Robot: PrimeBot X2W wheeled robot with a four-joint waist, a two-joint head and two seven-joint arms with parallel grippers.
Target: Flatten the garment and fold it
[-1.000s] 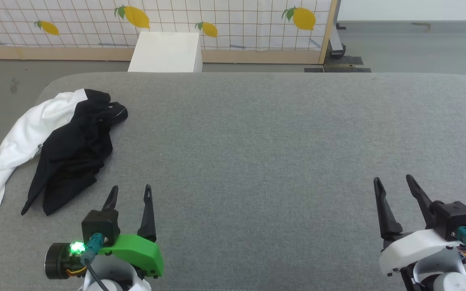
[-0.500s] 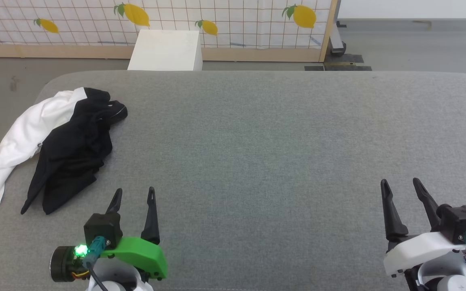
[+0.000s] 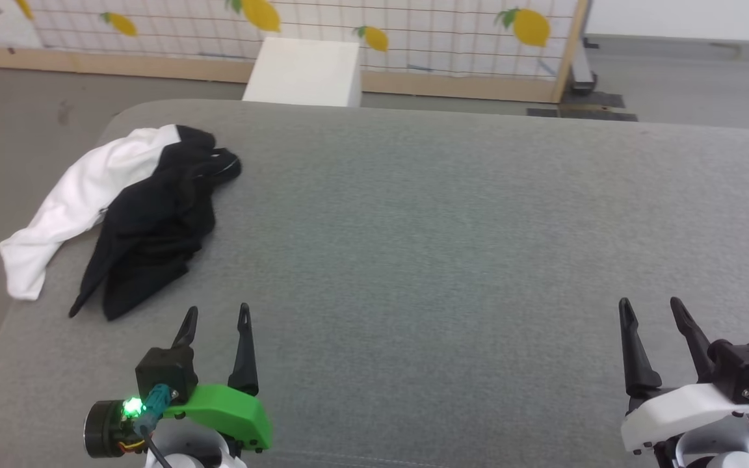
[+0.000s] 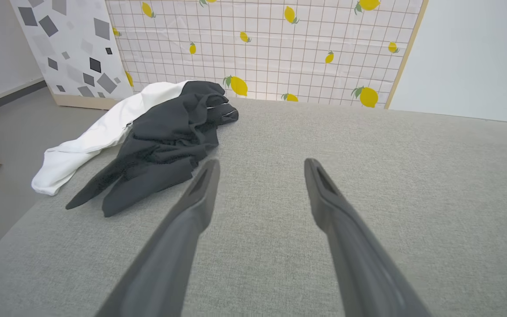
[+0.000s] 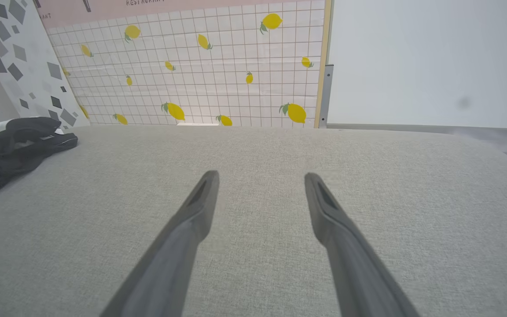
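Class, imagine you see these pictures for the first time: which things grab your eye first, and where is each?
The garment, a crumpled black-and-white heap, lies at the far left of the grey cushioned surface. Nearer the camera, the left gripper and the right gripper are open and empty over the surface's near edge. Behind it all stands a lemon-print screen.

Grey upholstered surface, lemon-print grid screen, white box, grey floor

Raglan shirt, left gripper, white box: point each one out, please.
raglan shirt (image 3: 140, 214), head view, on its crumpled black sleeve cloth
left gripper (image 3: 217, 309), head view, midway between its open fingertips
white box (image 3: 303, 71), head view, middle of its visible white face
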